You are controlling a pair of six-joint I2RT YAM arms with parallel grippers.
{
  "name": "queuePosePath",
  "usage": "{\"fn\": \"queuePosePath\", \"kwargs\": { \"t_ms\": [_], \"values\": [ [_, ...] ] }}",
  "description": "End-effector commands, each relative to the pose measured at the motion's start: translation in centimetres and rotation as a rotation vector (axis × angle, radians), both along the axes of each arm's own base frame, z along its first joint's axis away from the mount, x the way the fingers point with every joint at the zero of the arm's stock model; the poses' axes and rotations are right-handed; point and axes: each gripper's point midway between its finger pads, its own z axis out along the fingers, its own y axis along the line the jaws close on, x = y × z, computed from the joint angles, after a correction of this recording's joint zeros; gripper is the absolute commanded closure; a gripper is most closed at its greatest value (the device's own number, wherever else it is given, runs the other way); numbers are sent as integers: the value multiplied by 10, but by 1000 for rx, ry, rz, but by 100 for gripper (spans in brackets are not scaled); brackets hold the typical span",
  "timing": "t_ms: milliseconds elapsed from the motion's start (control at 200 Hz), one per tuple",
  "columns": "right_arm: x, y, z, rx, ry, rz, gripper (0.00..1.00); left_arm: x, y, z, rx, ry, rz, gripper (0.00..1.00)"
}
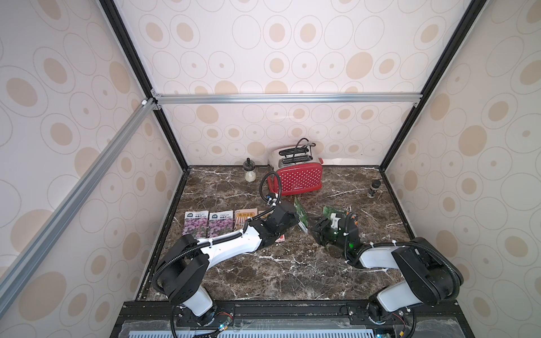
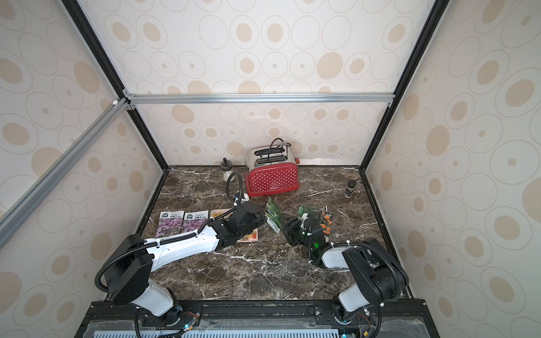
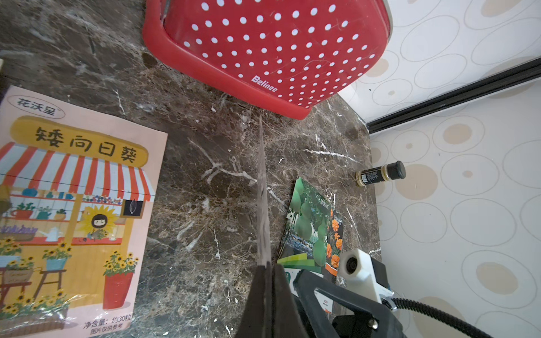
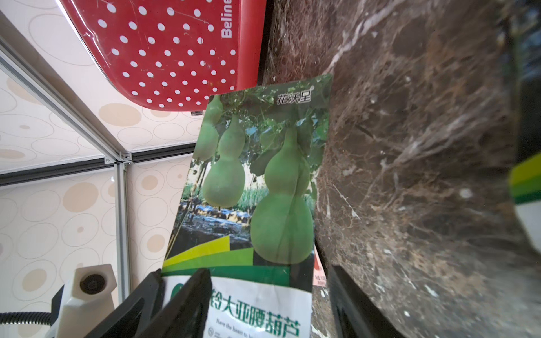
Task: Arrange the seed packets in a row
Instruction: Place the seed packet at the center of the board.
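Two purple-flower packets [image 1: 195, 224] [image 1: 220, 224] and two shop-drawing packets [image 1: 245, 218] [image 2: 251, 235] lie flat in a row front-left of the red polka-dot toaster [image 1: 298, 178], the last half hidden under the left arm. Before the toaster, the left gripper [image 3: 265, 270] clamps one glossy gourd packet [image 4: 263, 181] on edge. The right gripper [image 1: 321, 226] has its jaws apart beside it. A second gourd packet [image 3: 307, 225] overlaps one orange-flower packet [image 2: 326, 221] front-right. One glass jar [image 1: 249, 172] and one dark-capped bottle [image 1: 373, 188] flank the toaster on the veined marble table [image 1: 292, 278].
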Motion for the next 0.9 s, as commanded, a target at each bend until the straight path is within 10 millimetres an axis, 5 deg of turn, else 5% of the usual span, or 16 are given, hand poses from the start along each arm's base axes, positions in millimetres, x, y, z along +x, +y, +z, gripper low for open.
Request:
{"fn": "queuePosePath", "kwargs": {
  "t_ms": [0,356,841,896],
  "values": [
    [3,7,10,80,2,-28,35,7,-13,19,-55,-33,8,100],
    [-1,12,8,107,8,-54,45,9,-17,17,-64,-31,2,100],
    [0,8,14,56,-43,-102,100,7,-16,9,-43,-12,-7,100],
    [1,8,16,47,-50,-98,100,6,-16,7,-41,-9,-9,100]
  ]
}}
